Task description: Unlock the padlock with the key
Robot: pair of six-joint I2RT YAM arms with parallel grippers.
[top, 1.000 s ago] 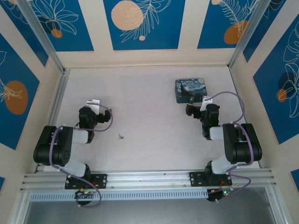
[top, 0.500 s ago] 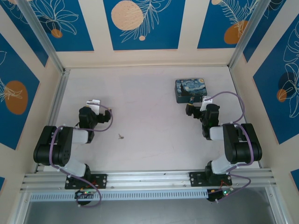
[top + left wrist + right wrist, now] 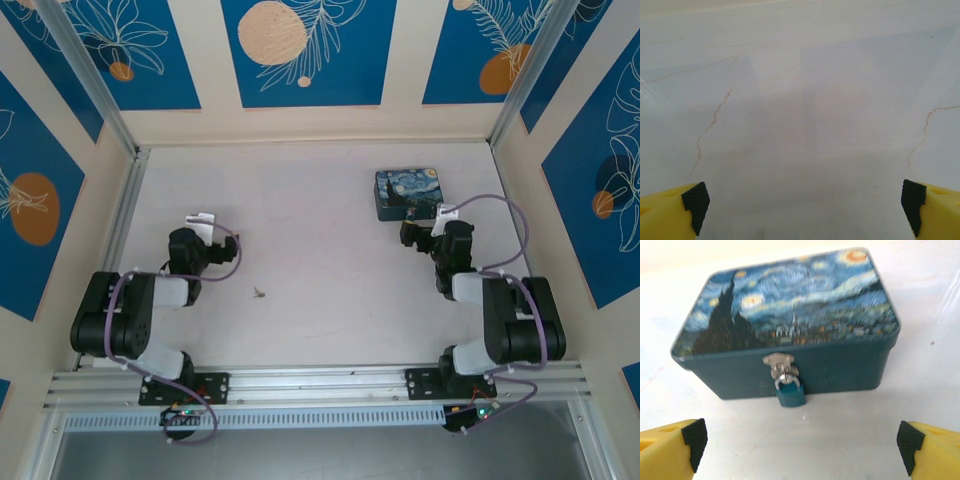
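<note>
since the key (image 3: 260, 293) is tiny and thin, the left gripper (image 3: 804, 202), wide apart and empty, should pinch low; the right gripper (image 3: 802, 442), equally spread, faces the padlock (image 3: 790, 394).

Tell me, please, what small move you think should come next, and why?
Probably swing the left claw over to the key and lower it for a pick. The key lies loose on the table, both claws stand open and hold nothing, and the right claw faces the padlock hanging on the Starry Night tin.
</note>
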